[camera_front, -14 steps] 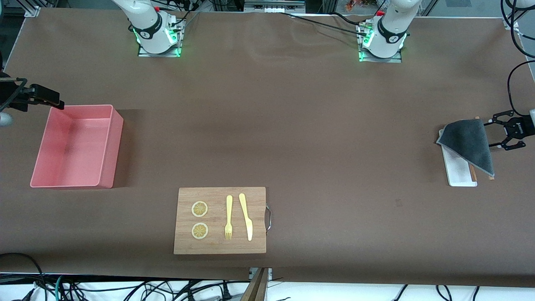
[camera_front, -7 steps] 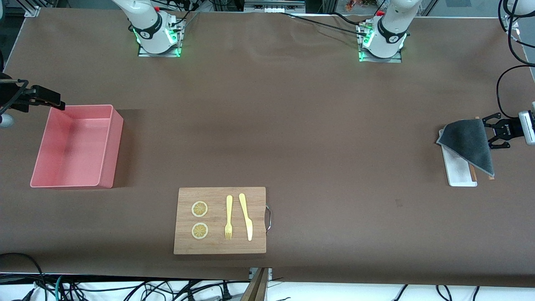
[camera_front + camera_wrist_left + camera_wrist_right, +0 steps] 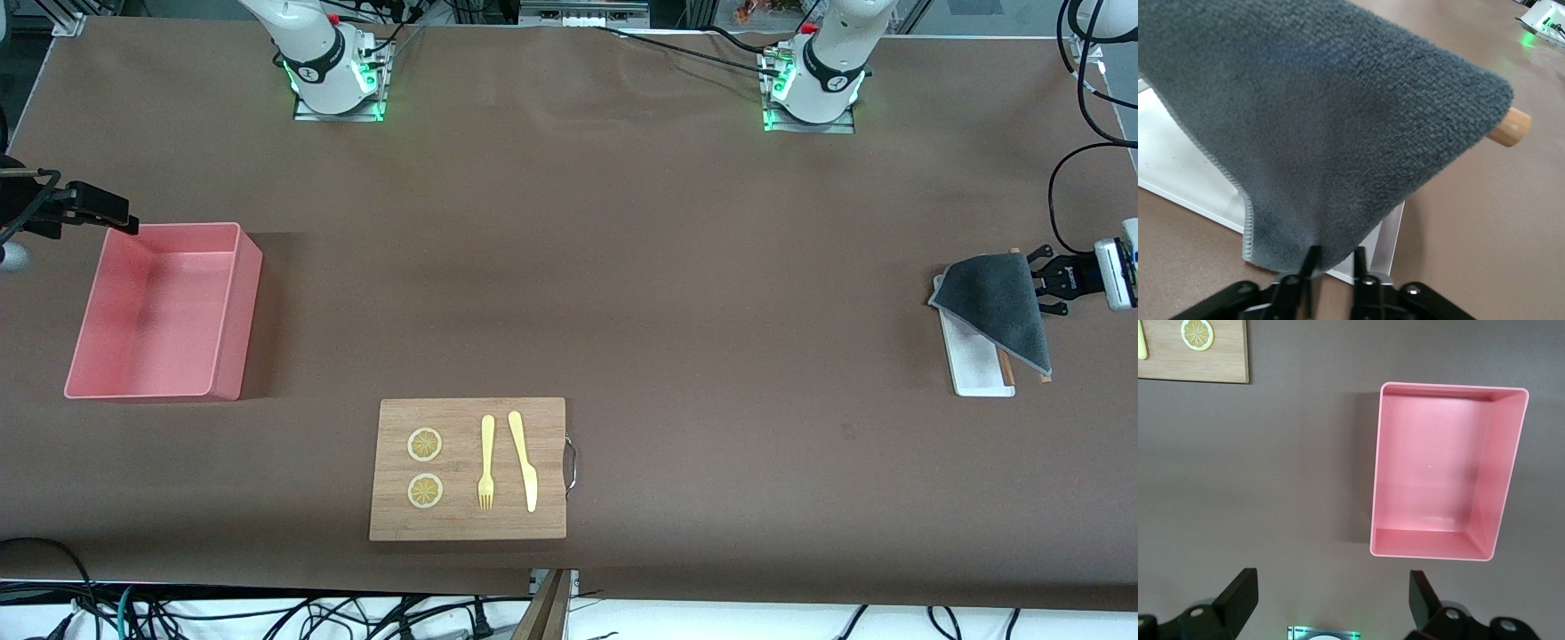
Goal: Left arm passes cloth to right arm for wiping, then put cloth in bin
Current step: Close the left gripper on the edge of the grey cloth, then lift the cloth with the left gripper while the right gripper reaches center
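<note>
Cloth pinch at the tray, bin waiting

Right claw (image 3: 84,206) parked wide open, holding nothing, by the empty bin (image 3: 227,311), ready for the handover; further along, board (image 3: 467,468) untouched; cloth (image 3: 1000,307) draped over tray (image 3: 973,369), left claw (image 3: 1038,283) still closing on its edge for lifting.

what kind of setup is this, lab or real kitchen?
Most likely a robotics lab bench, not a kitchen: two arm bases bolted to a brown-covered table, loose cables along its edge, and staged props such as a cutting board with toy cutlery.
</note>
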Tool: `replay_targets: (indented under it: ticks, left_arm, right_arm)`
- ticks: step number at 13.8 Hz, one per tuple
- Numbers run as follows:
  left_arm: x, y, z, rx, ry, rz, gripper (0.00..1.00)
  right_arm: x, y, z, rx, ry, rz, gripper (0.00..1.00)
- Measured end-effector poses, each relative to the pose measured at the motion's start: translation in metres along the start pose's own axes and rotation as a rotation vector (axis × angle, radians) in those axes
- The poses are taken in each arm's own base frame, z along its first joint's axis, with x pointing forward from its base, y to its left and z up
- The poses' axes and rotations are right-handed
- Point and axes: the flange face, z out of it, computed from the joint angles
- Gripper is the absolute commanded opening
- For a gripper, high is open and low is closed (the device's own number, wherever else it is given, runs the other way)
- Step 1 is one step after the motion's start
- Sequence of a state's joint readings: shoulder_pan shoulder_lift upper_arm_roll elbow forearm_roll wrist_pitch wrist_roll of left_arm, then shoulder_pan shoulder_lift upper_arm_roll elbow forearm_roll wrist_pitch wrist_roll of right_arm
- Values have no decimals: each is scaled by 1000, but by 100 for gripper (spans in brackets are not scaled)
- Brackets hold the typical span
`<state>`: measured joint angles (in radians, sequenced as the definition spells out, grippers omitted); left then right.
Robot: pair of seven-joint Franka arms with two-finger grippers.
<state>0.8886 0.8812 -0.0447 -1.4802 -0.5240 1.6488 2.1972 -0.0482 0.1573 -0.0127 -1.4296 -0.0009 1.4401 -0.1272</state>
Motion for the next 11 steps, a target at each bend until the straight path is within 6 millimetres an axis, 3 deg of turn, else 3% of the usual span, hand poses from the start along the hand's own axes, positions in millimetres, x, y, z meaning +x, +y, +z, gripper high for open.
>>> replay_targets:
  ticks: [3,6,9,11]
  left_arm:
    - [7,-2,-9,-2,3,17,0]
    - [21,-7,-32,3,0,42,0]
    - [40,-3,-67,12,-30,1,0]
    - [63,7,-102,25,-97,-51,0]
  right_arm:
    - [0,0,1,0,-1,0,100]
    - [0,0,1,0,-1,0,100]
    - [0,0,1,0,-1,0,100]
    - [1,0,1,0,-2,-1,100]
